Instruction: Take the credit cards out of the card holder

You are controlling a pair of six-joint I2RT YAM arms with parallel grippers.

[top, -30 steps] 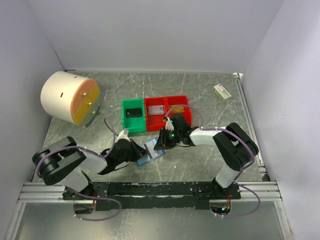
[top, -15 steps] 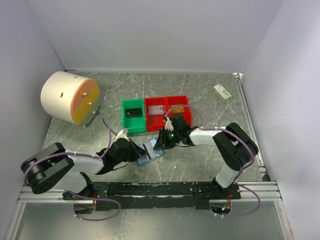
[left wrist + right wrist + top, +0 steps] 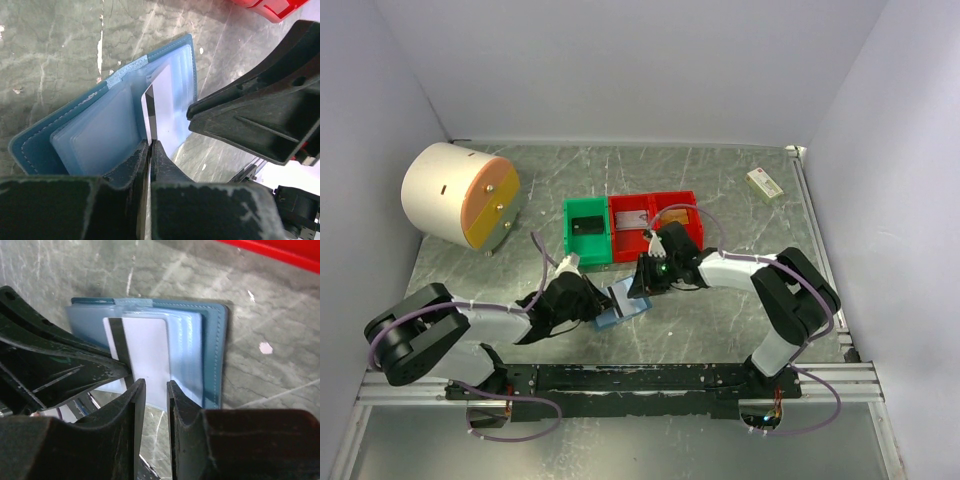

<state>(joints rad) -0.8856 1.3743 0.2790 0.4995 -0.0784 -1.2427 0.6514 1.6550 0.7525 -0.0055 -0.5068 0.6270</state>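
Card handling: the credit card (image 3: 167, 105) looked light, thin and stiff, with a smooth face that would probably slip under a weak pinch.
Where to take hold: best across both faces at the free edge standing out of the sleeve, then pulled along the sleeve's line rather than twisted.
Holder handling: the card holder (image 3: 30, 145) seemed soft and light, so it would likely drag along with the card unless it was pinned.
Card look: white, with a black stripe down one side. It was the only card I could make out in the holder.
Holder look: a blue bi-fold with stitched edges, lying open, with pale clear sleeves inside.
Location: lower centre of the top view, on the counter (image 3: 720, 320), just below the green bin (image 3: 586, 232).
Left pincer (image 3: 150, 145): pressed together on the card's near edge, at the bottom centre of its wrist view.
Right pincer (image 3: 151, 385): fingers a narrow gap apart at the card's lower edge. I could not tell whether they nipped a sleeve.
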